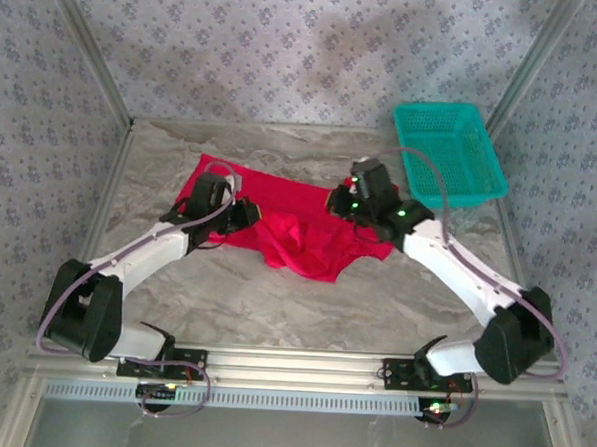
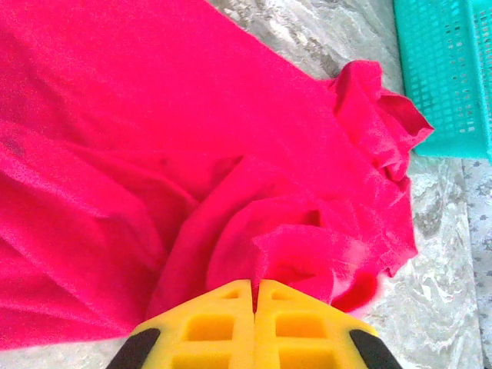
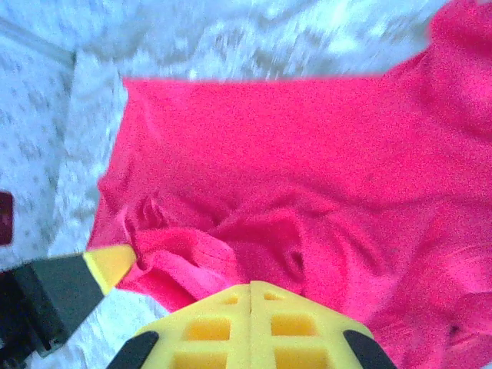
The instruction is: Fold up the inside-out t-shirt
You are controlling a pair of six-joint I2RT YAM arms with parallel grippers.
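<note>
Hardly started: no fold yet

Midway across the tabletop (image 1: 274, 302), the t-shirt (image 1: 298, 224) lies bunched. Your left fingers (image 2: 207, 327) and right fingers (image 3: 207, 327) are closed, each empty above the red cloth; spreading and folding remain.

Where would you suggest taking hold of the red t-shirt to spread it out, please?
Probably the t-shirt along its far edge, near the outer corners, coming down from above. That part lies flat and smooth on the table, so an edge is easy to pinch, whereas the near middle is bunched into loose folds.
</note>
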